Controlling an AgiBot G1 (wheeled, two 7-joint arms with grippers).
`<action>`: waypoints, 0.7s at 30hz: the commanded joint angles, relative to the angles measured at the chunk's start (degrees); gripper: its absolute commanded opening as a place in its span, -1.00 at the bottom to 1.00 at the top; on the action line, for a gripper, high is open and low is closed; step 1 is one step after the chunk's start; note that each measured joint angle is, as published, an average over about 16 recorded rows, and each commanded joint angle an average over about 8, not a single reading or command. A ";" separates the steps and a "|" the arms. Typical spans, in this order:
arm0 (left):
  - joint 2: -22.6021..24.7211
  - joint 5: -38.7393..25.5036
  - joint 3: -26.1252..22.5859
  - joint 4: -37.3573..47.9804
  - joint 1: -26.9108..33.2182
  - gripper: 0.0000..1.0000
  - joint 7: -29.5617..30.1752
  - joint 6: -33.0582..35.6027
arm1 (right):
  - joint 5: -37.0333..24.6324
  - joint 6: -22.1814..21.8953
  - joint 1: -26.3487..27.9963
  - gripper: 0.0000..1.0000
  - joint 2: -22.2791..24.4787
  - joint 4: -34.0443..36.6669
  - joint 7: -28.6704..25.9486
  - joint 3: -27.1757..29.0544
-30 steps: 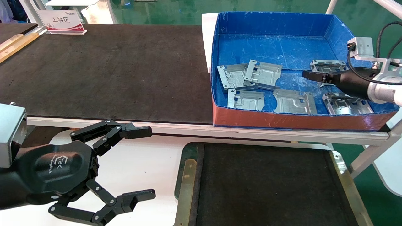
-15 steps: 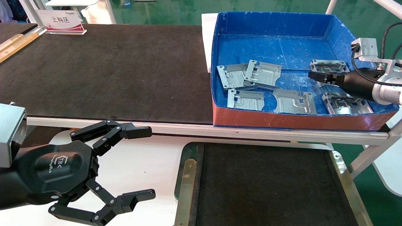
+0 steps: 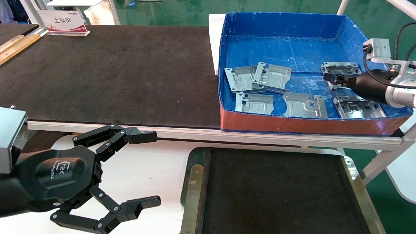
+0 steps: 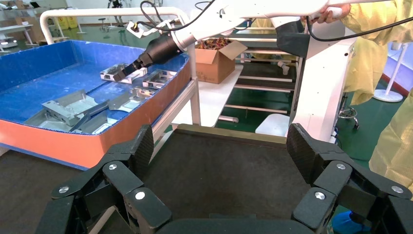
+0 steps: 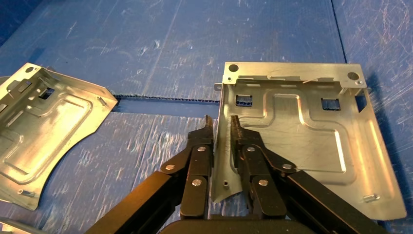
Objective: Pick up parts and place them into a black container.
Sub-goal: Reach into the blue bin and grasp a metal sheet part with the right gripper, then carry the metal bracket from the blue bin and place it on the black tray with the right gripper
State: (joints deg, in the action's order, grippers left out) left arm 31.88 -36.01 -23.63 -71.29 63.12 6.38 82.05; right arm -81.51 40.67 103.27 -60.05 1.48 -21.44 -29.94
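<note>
Several silver-grey parts lie in the blue box [image 3: 292,125]. My right gripper [image 3: 326,77] reaches in from the right, low over the box floor. In the right wrist view its fingers [image 5: 221,122] stand close on either side of the upturned edge of the far right part [image 5: 302,141], which rests flat on the floor [image 3: 339,68]. Other parts lie to the left [image 3: 271,76] and along the front [image 3: 304,104]. The black container [image 3: 193,182] stands below the table's front edge, with nothing in it. My left gripper [image 3: 155,168] is open and parked beside it, facing it [image 4: 220,144].
A long black table mat [image 3: 113,71] covers the table left of the blue box. A white sign [image 3: 63,22] stands at the far left back. A person in yellow clothing [image 4: 384,44] stands beyond the right arm. White frame legs are at the right.
My right gripper has shifted slightly to the right and is still at the far right part. The left arm has not moved.
</note>
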 commanded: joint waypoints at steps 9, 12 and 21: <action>0.00 0.00 0.00 0.00 0.00 1.00 0.00 0.00 | 0.21 0.40 -0.12 -1.00 0.34 -0.46 -0.20 0.15; 0.00 0.00 0.00 0.00 0.00 1.00 0.00 0.00 | 0.49 1.06 0.13 -1.00 0.47 -1.19 0.15 0.35; 0.00 0.00 0.00 0.00 0.00 1.00 0.00 0.00 | 2.40 7.39 2.42 -1.00 1.08 -5.37 1.99 1.62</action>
State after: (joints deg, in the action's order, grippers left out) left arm 31.88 -36.01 -23.63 -71.29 63.12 6.38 82.05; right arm -79.22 48.20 105.43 -58.86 -3.91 -19.44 -28.42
